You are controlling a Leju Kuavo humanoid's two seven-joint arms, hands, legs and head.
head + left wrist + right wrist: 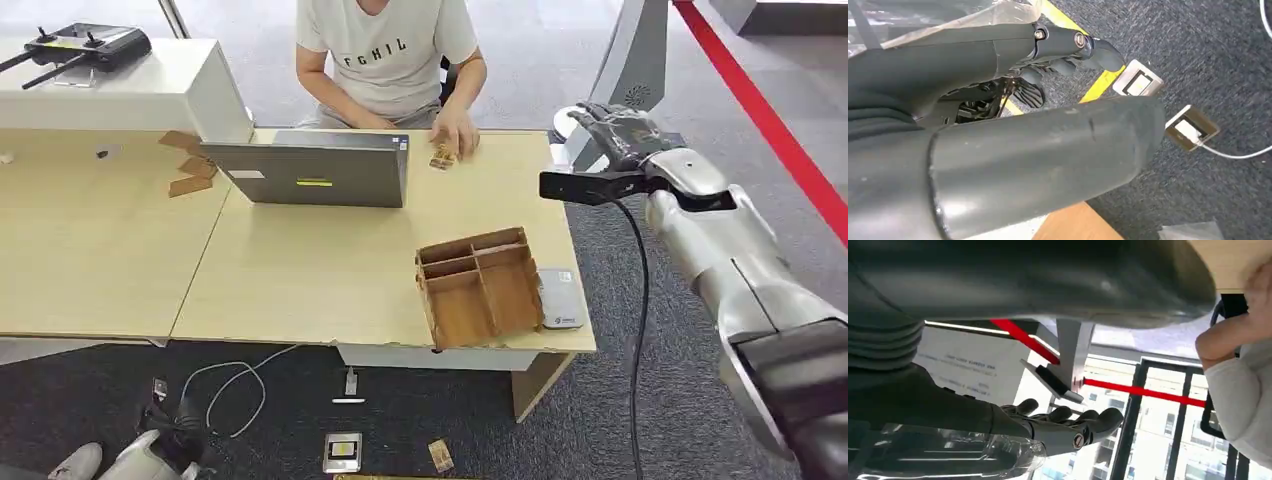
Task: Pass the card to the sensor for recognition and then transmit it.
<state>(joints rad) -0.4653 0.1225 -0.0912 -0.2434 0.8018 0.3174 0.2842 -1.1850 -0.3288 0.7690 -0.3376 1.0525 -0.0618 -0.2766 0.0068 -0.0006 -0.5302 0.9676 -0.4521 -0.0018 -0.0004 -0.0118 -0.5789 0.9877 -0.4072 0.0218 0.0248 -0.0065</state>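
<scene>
1. Head view: right hand (pixel 622 128) is raised beyond the desk's (pixel 300 280) far right corner, fingers apart and loosely curved, nothing in it.
2. Right wrist view: same hand (pixel 1058 427), fingers extended toward the windows, holding no card.
3. Left wrist view: left hand (pixel 1068 55) hangs low over dark carpet, fingers extended and loosely curved, nothing held as far as I can see. Two floor sockets (pixel 1168 107) lie below it.
4. Card (pixel 443 156): a small brown piece on the desk under the seated person's hand (pixel 455 130), just right of the grey laptop (pixel 315 168). Well apart from the right hand.
5. Card sensor (pixel 561 297): a small white box at the near right desk edge, touching the wooden divided tray (pixel 478 285).
6. Judgement: handover not yet made.
7. Risks: the thin card could slip from the fingers during handover; another card-like piece already lies on the floor (pixel 440 456). Carrying it down to the sensor, the forearm could knock the tray or push the sensor off the edge. The dangling cable (pixel 640 300) may snag.
</scene>
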